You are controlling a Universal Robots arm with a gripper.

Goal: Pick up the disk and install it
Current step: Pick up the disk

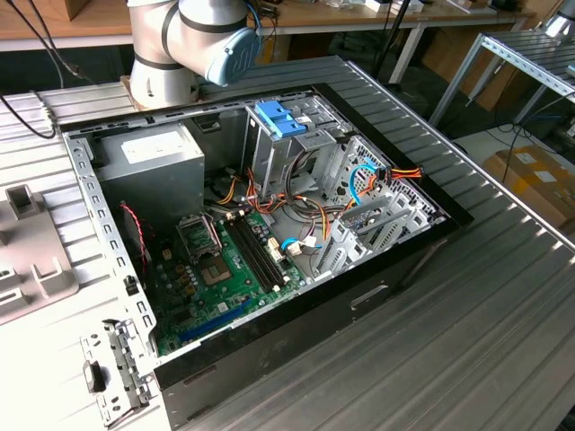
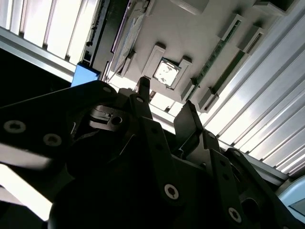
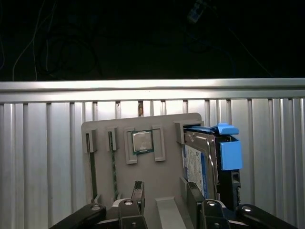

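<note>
1. Starting at the exterior view's left, a grey tray (image 1: 36,269) is cut off by the frame edge, so only some of its raised blocks show.
2. In the middle lies the open computer case (image 1: 296,319) on the ribbed metal table (image 1: 485,341), with its green motherboard (image 1: 225,269) exposed. Loose cables hide much of the floor beside the drive cage (image 1: 296,153), which carries a blue plastic part (image 1: 274,117) on top.
3. Behind the case stands the arm (image 1: 207,36) (its upper part runs out of the picture).
4. In the first wrist view the disk (image 3: 198,162) stands on edge in an end slot of the tray, with its bright blue tab (image 3: 230,155) on the outer side. Its lower end is hidden behind the gripper. A processor chip (image 3: 142,141) sits in a square pocket between the disk and two thin memory sticks (image 3: 90,164).
5. The gripper (image 3: 165,188) hovers over the tray with its fingers (image 3: 194,195) partly open and nothing between them. One finger is just beside the disk, but contact cannot be judged. In the second wrist view the gripper's dark body covers most of the scene, and a blue corner of the tab peeks past it.
</note>
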